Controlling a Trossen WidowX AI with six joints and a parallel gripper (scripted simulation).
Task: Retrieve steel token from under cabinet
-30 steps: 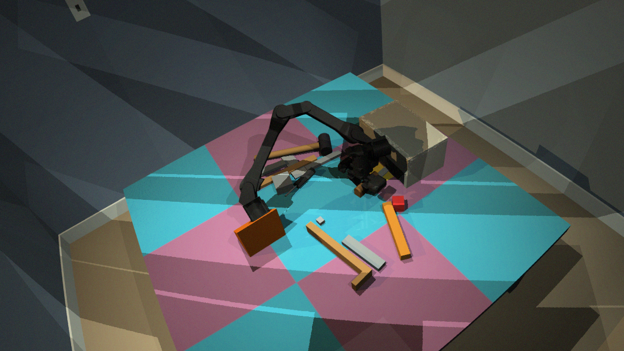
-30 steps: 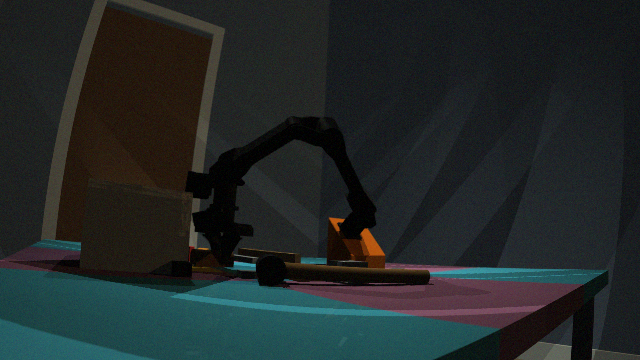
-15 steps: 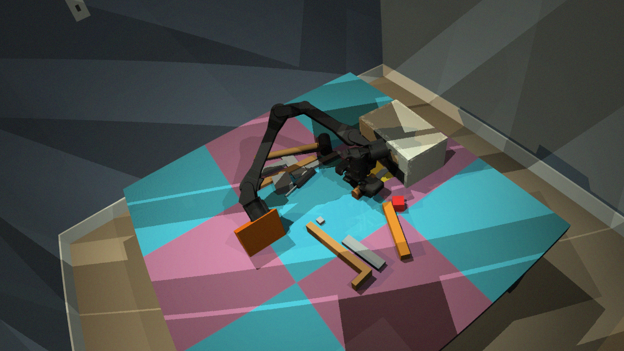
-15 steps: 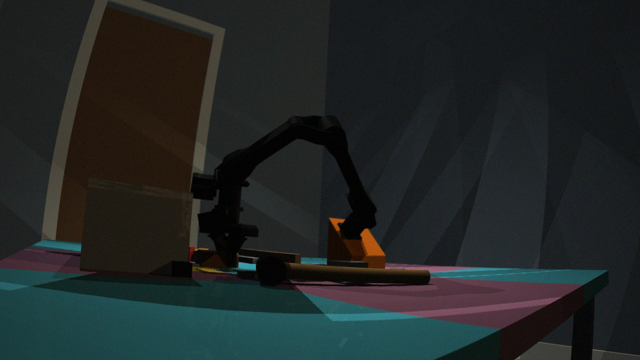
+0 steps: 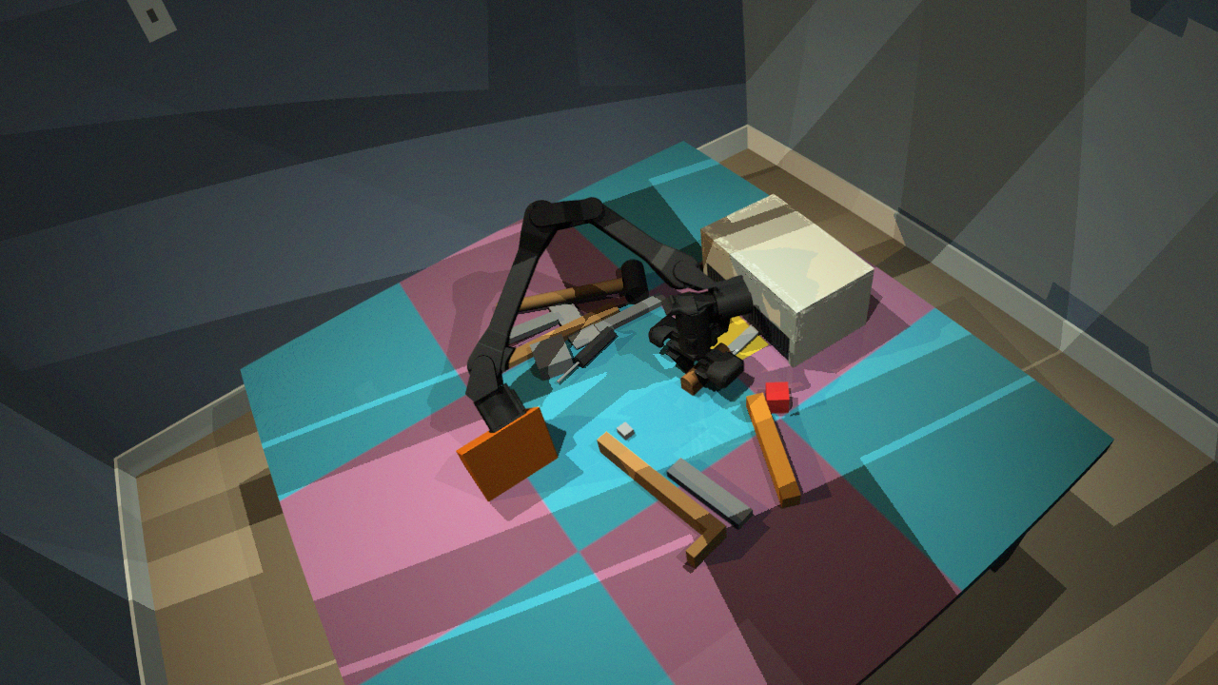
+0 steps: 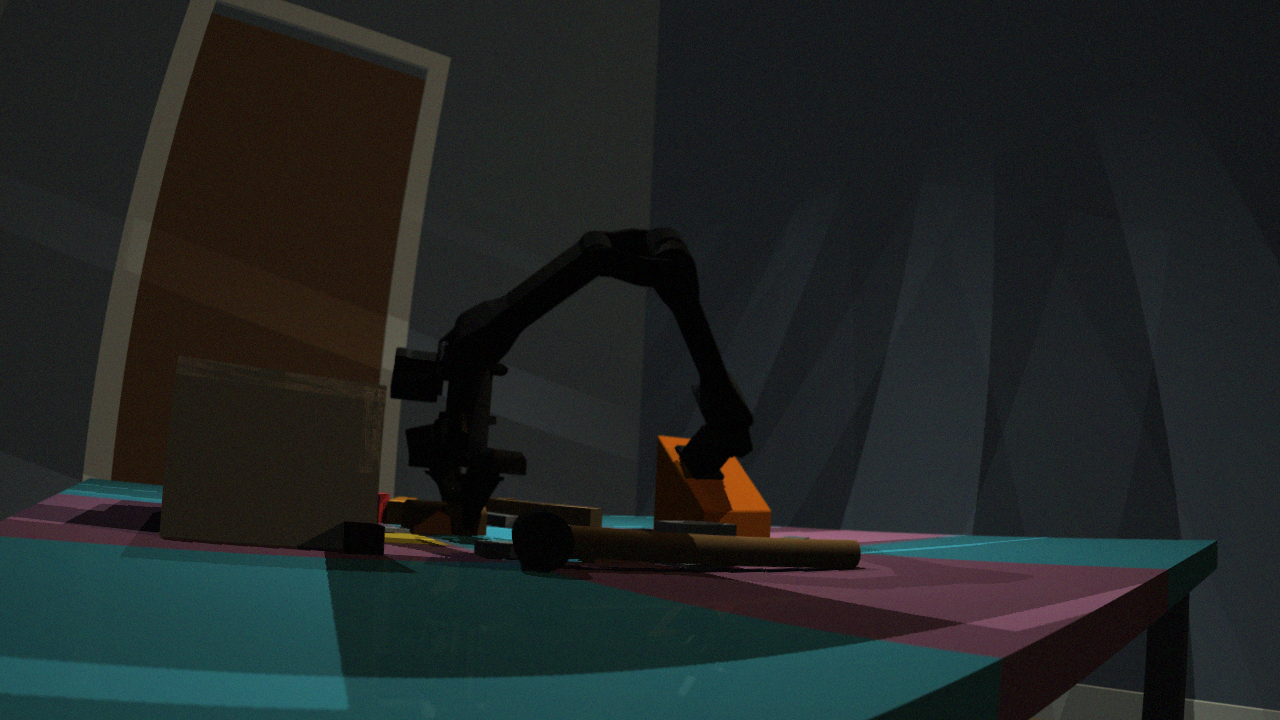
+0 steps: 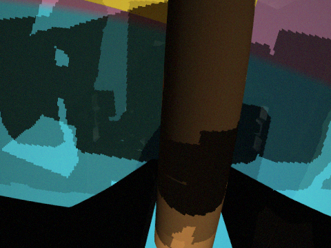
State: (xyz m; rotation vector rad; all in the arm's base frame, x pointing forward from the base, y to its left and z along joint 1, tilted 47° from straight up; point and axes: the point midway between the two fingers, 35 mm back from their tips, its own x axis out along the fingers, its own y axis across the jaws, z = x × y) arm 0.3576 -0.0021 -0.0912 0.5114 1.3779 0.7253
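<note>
My gripper (image 5: 699, 367) (image 6: 465, 517) (image 7: 187, 169) is shut on the round brown wooden handle (image 5: 690, 381) (image 7: 207, 69) of a tool, low over the table in front of the cabinet (image 5: 809, 264) (image 6: 268, 447). A flat grey blade (image 5: 743, 341), apparently the same tool's, extends over the yellow marked area (image 5: 755, 348) (image 6: 411, 539) (image 7: 148, 7) towards the vent slots (image 5: 771, 333). Whether its far end is under the cabinet I cannot tell. The steel token cannot be made out in any view. The arm hides part of the marked area.
A red block (image 5: 776, 397) and an orange bar (image 5: 773, 451) lie to the right. An L-shaped wooden bar (image 5: 656, 485), a grey bar (image 5: 709, 492) and a small pale block (image 5: 625, 430) lie nearer. A mallet (image 5: 579, 293) (image 6: 698, 548) and several other tools lie left of the gripper.
</note>
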